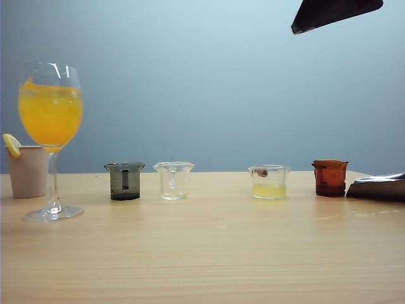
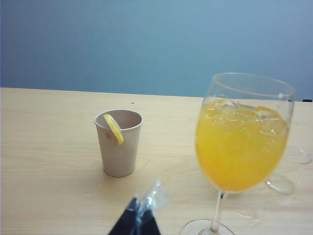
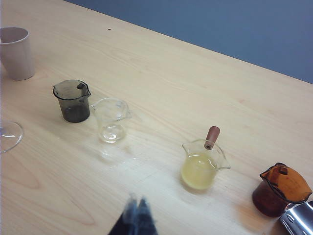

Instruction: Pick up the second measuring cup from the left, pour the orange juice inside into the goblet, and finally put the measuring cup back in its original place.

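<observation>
Far left on the pale wood-grain table [image 1: 215, 253]: a matte beige paper cup [image 1: 27, 171] with a lemon slice [image 1: 11, 144] hooked on its rim, just beside the goblet [image 1: 50, 114], a tall thin-stemmed glass on a round foot, bowl nearly full of opaque orange juice [image 1: 50, 117] with ice. Top-heavy; a brush against the stem would likely tip it. The left gripper [image 2: 139, 215] hovers beside it, well above its foot, fingertips together, nothing held; any swing toward the glass is the chief hazard. Next right, a smoky grey cup [image 1: 124, 180], then the second measuring cup [image 1: 173, 180], clear, flared rim with spout, upright and empty, in its row position; wet smears on the table near it could let it slide if nudged. Further right, a clear cup of pale yellow liquid [image 1: 269, 182], then an amber cup [image 1: 330, 177]. The right gripper [image 3: 138, 218] hangs above the row, fingers shut, empty. Task appears essentially done.
</observation>
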`<state>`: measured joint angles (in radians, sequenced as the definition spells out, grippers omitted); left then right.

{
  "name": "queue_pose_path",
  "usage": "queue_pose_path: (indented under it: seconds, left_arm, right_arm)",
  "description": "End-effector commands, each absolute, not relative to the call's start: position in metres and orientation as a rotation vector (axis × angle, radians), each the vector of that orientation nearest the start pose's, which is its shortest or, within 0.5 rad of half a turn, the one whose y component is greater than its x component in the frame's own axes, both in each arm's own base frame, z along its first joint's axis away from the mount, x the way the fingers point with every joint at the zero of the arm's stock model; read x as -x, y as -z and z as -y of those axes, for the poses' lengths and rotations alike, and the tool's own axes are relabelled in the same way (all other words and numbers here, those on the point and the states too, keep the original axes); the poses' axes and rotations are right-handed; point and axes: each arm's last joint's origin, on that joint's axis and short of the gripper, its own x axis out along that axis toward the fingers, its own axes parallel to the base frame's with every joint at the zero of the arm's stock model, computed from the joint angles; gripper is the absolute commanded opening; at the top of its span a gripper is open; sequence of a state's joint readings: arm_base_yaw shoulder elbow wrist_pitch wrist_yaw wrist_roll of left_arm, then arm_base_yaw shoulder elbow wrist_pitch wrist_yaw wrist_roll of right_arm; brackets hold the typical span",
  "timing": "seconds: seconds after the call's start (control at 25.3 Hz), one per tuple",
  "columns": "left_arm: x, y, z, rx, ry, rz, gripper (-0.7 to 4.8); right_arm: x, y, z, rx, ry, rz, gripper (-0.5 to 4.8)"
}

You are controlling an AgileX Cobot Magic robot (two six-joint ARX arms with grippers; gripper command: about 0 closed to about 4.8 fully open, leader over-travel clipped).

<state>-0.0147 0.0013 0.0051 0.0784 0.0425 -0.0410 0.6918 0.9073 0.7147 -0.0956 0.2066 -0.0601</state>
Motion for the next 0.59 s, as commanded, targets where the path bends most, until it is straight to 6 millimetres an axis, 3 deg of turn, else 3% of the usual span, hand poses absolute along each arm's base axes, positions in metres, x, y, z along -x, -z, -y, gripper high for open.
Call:
queue_pose_path:
  seconds: [0.04, 0.28, 0.59]
  left_arm:
    - [-0.097, -0.175, 0.003, 0.034, 0.060, 0.098, -0.02]
    - [-0.097, -0.175, 0.003, 0.034, 0.060, 0.097, -0.02]
    - [-0.097, -0.175, 0.003, 0.034, 0.060, 0.097, -0.02]
  right_arm:
    - [-0.156, -0.299, -0.121, 0.170, -0.487, -0.225, -0.05]
    - [-0.151, -0.296, -0.090, 0.119, -0.313, -0.131, -0.05]
    - [-0.133, -0.253, -0.040, 0.058, -0.083, -0.003, -0.05]
